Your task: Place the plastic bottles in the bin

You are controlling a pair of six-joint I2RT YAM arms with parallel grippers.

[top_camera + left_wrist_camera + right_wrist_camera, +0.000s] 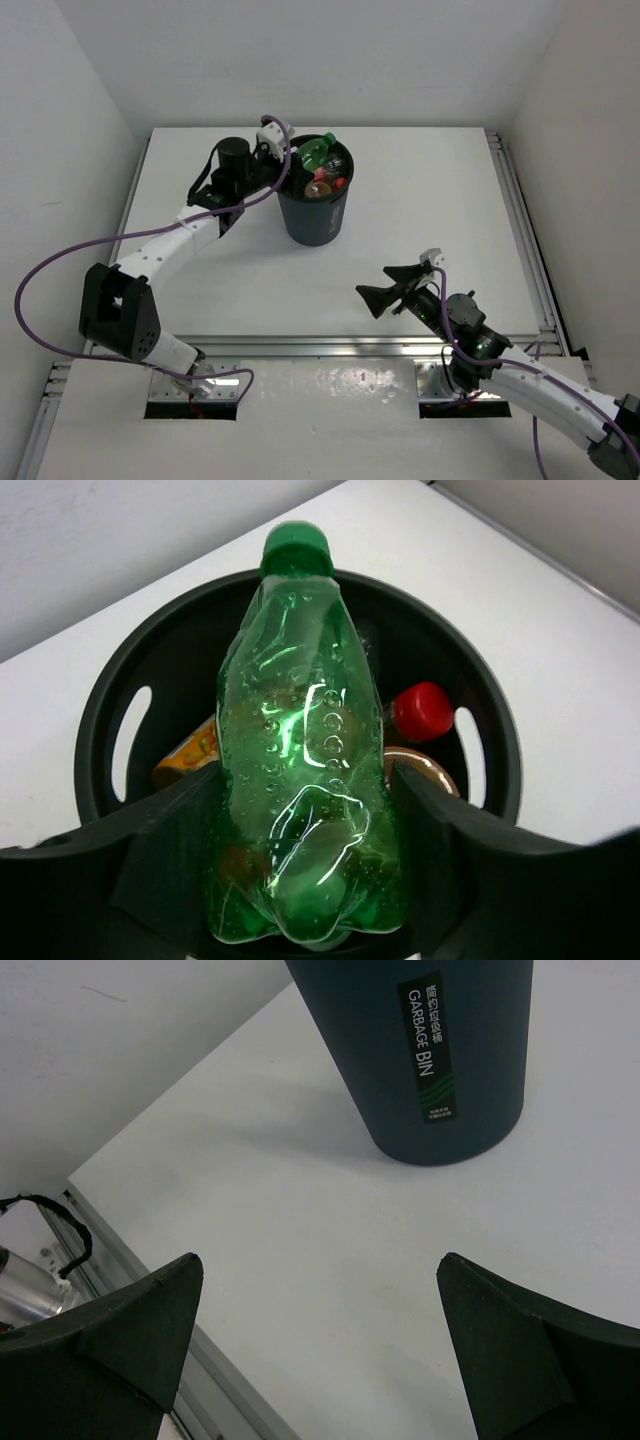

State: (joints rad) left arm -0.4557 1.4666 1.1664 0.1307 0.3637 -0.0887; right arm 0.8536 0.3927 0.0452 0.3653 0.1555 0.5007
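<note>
Green plastic is filling the left wrist view: the green bottle (pixel 300 680) is hanging neck-forward over the mouth of the bin (pixel 95 750). The left gripper (pixel 305 825) is clamping it narrowly around the lower body. From above, this bottle is lying across the bin's rim line, not yet dropped inside.

The right gripper (pixel 372 281) is standing spread wide and holding nothing. It is hovering low over the table (pixel 420 200), on the near side of the bin and well apart from it.

Judging progress, the task is looking nearly finished. No bottle is showing on the table outside the bin, so the green one appears to be the last. What is remaining is the release, so that it is falling in among the others.

Counting what is showing:
- One bin, black and upright.
- One green bottle, held above the bin.
- Inside the bin, one red cap (pixel 421 711) is peeking out beside the green bottle.
- One orange label (pixel 190 763) is lying against the bin's inner wall.
- One rounded amber end (pixel 425 772) is sitting just below the red cap, probably another bottle.

That is making at least three bottles inside. The green bottle is hiding much of the bin's interior, so I cannot tell the full number.
</note>
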